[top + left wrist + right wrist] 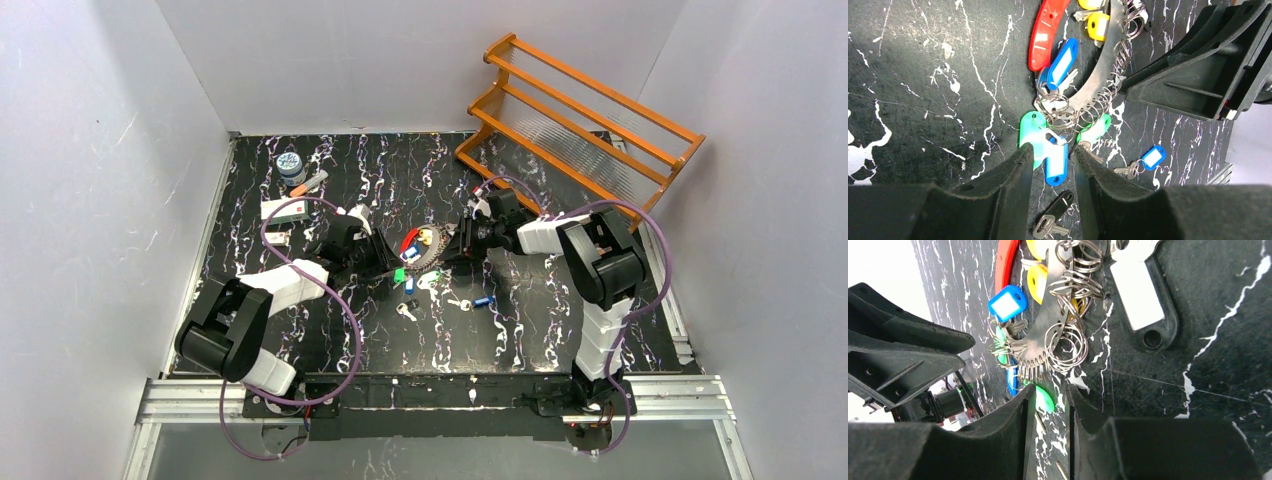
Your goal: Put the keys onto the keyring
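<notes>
Far left on the table (pixel 540 330): one small lidded jar (pixel 291 165), contents hidden. Next to it are one orange-tipped marker (pixel 311 183) and one white card (pixel 284 209).

My left gripper (pixel 1050 160) is low over the near end of the keyring (pixel 1103 65). Fingers are a narrow gap apart, with a blue tag (pixel 1055 167) lying in the gap and a sliver of space either side of it.

The keyring lies flat mid-table between my two grippers: a curved metal band strung with many small split rings. Tags on it, counted: one red (pixel 1045 30), two yellow (pixel 1097 25), two blue, two green (pixel 1029 132).

Loose keys on the table just near of the ring, two counted:
- blue-tagged key (pixel 1152 157)
- black-tagged key (pixel 1048 227)

My right gripper (pixel 1049 390) sits at the band's other end. Fingers are nearly together, with a green tag showing in the slit. I can't tell whether they're nipping anything, as the tips hide the contact.

Far right, back corner: one wooden rack (pixel 580 115).
</notes>
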